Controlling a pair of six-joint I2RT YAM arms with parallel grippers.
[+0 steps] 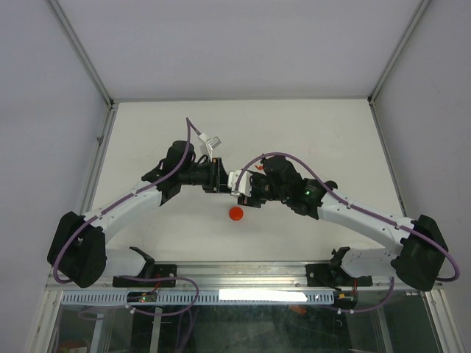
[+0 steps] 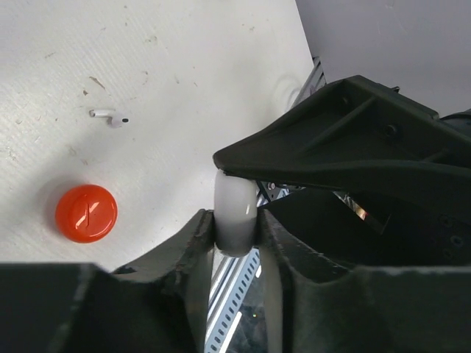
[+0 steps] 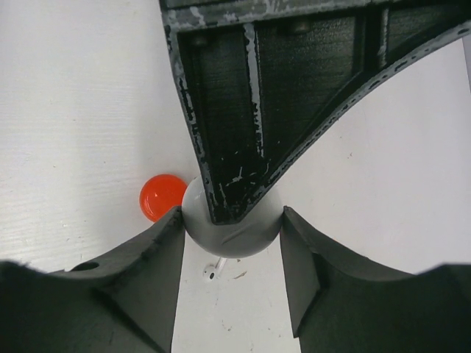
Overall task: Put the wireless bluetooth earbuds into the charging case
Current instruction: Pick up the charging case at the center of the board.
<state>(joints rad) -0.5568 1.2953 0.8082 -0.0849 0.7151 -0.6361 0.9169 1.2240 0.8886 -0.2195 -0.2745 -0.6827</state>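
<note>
A white round charging case (image 1: 235, 179) hangs above the table's middle, held between both arms. In the left wrist view it stands edge-on (image 2: 234, 213), and my left gripper (image 2: 235, 229) is shut on its flat faces. My right gripper (image 3: 232, 220) is shut on its round rim (image 3: 237, 241), with one left finger (image 3: 243, 110) lying across the case. A white earbud (image 2: 112, 116) lies on the table below the case (image 3: 212, 271). From the top view, no earbud can be made out.
A red round puck case (image 1: 236, 213) lies closed on the table just in front of the grippers (image 2: 86, 213) (image 3: 160, 195). The slotted metal rail (image 1: 243, 296) runs along the near edge. Grey walls enclose the white table (image 1: 309, 132).
</note>
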